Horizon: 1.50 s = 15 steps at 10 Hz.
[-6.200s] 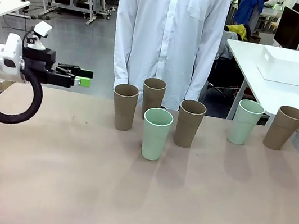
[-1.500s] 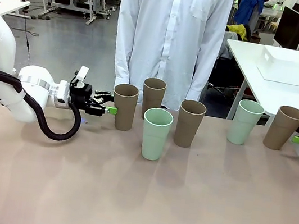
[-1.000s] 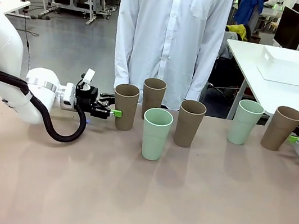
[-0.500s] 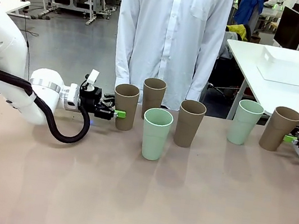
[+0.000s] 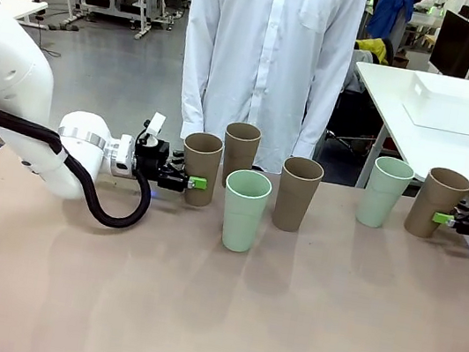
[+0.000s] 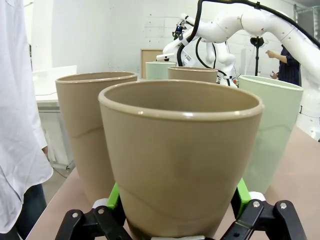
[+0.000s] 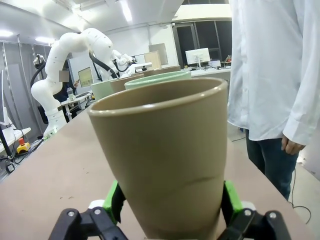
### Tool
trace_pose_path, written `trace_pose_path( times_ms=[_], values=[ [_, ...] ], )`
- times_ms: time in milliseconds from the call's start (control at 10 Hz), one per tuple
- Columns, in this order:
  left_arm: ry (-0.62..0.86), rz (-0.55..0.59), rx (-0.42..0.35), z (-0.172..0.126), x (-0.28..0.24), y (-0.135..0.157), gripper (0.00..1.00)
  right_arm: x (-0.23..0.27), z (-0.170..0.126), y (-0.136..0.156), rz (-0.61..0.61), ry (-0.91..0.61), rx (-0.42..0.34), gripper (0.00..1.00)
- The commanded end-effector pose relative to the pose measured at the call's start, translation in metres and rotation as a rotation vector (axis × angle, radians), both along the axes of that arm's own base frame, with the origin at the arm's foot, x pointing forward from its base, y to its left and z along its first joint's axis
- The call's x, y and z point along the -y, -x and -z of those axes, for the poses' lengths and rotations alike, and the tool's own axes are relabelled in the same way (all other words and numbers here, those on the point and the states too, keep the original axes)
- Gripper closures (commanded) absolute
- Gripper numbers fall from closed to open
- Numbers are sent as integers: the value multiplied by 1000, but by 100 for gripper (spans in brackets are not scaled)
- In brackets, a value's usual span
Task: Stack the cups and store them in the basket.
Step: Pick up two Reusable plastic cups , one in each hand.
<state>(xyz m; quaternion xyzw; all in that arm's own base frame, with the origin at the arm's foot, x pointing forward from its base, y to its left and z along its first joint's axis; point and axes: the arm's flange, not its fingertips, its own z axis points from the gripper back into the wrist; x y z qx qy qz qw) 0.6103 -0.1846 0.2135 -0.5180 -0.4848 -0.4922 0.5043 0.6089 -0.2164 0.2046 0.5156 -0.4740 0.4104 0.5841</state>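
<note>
Holding, left: the left gripper [image 5: 193, 183] has its green pads pressed on both sides of the leftmost tall grey-brown matte tumbler [image 5: 202, 157], low on the wall, probably to leave the rim free for nesting
Holding, right: the right gripper [image 5: 444, 219] is clamped the same way near the base of the rightmost grey-brown tumbler [image 5: 432, 198]
Axis: both long axes are near vertical, mouths up; the rightmost one leans, rim tipped a little toward its arm
Waiting: the back grey-brown tumbler [image 5: 240, 150], the middle grey-brown tumbler [image 5: 297, 193], the front pale mint tumbler [image 5: 244, 209] and the far pale mint tumbler [image 5: 386, 191] stand upright on the beige table [image 5: 212, 315]
Basket: the large white rectangular plastic basket [image 5: 458, 118] sits on a separate white side table [image 5: 418, 143], well apart from the cups
</note>
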Motion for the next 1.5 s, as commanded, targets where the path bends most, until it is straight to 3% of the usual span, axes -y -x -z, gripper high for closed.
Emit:
trace_pose_path(
  times_ms=[0, 800, 900, 1000, 1100, 1200, 1300, 1400],
  values=[
    [16, -18, -15, -3, 9, -7, 0, -13, -6, -1, 19, 0, -29, 0],
    [11, -22, -14, -3, 11, -6, 0, -22, -4, -12, -9, -16, -47, 3],
    [6, -24, -14, -3, 10, -5, 19, -22, -4, -12, -7, -10, -48, 20],
    [3, -30, -13, -3, 10, -5, 19, -21, -3, -13, -8, -9, -47, 23],
    [2, -33, -12, -3, 10, -5, 38, -21, -2, -14, -3, -4, -44, 39],
    [4, -42, -7, -4, 10, -4, 24, -20, -1, -15, -6, -5, -46, 43],
    [-3, -43, -7, -5, 10, -4, 57, -17, 0, -15, -14, -26, -51, 59],
    [16, -36, -34, -6, 11, -1, 43, -13, 4, -13, -67, -29, -51, 62]
  ],
)
